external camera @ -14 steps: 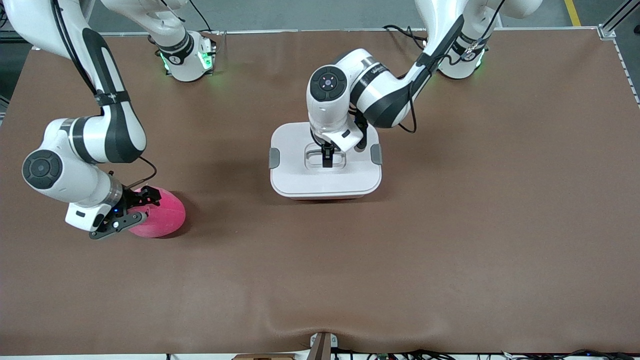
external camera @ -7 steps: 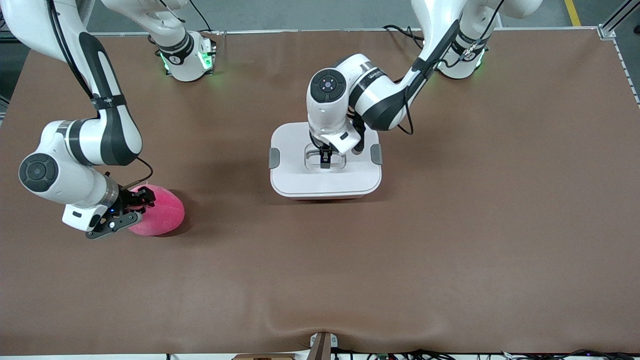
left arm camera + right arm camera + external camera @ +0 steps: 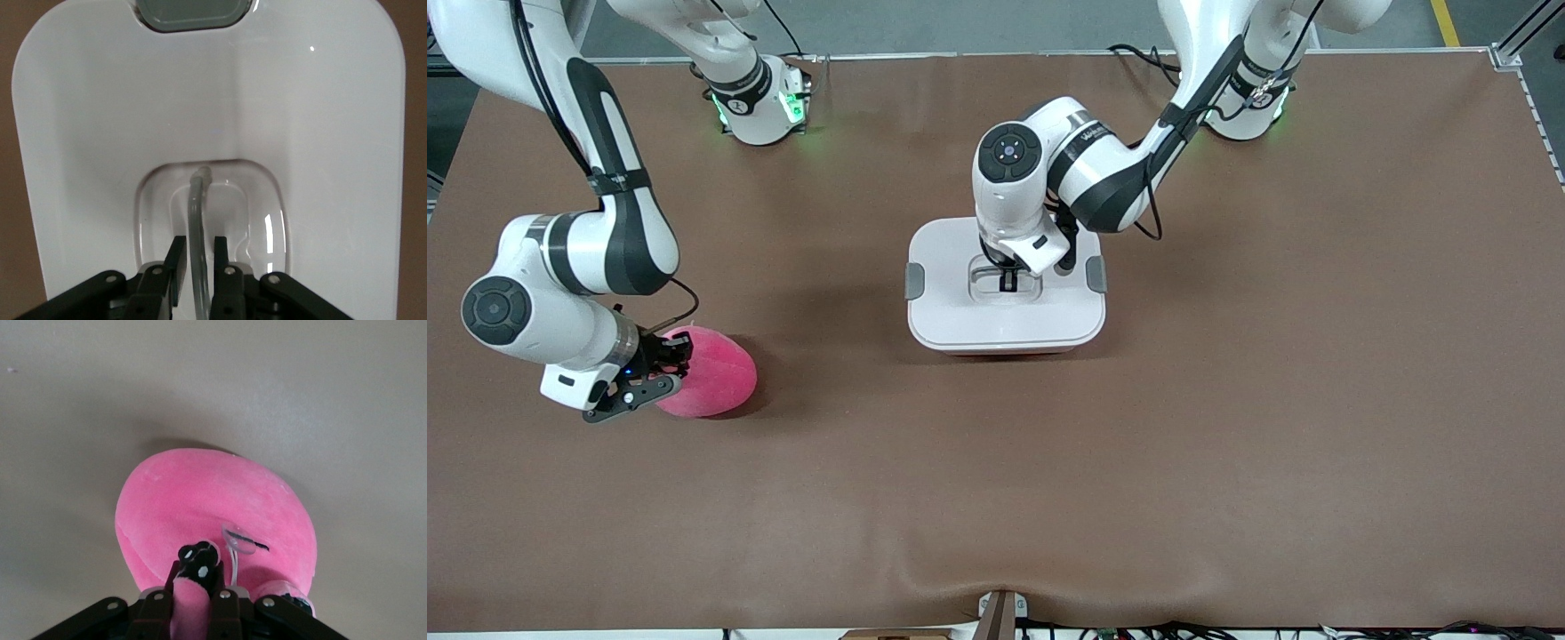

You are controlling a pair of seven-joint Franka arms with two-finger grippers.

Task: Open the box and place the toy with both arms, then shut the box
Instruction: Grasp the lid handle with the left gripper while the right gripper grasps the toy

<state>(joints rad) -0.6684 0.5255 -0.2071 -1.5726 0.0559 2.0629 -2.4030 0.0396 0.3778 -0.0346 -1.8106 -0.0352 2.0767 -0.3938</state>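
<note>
The left arm bends down over the box [image 3: 1005, 298], its left gripper [image 3: 196, 260] closing around the lid's translucent handle [image 3: 197, 200]. Toward the right arm's end from the box, the right gripper [image 3: 195, 577] pinches a fold of the plush toy [image 3: 710, 384] — eye visible only from the wrist.

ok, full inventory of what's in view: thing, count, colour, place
box: 1, translucent pink under a white lid, mid-table, lid on.
side clips: 2, grey, one at each end of the lid.
lid handle: 1, clear bar in the lid's recessed centre.
toy: 1, bright pink plush, on the table toward the right arm's end, nearer the front camera than the box.
table: 1, brown cover.
left tool: 1, black, closing on the lid handle.
right tool: 1, black, shut on the toy.
</note>
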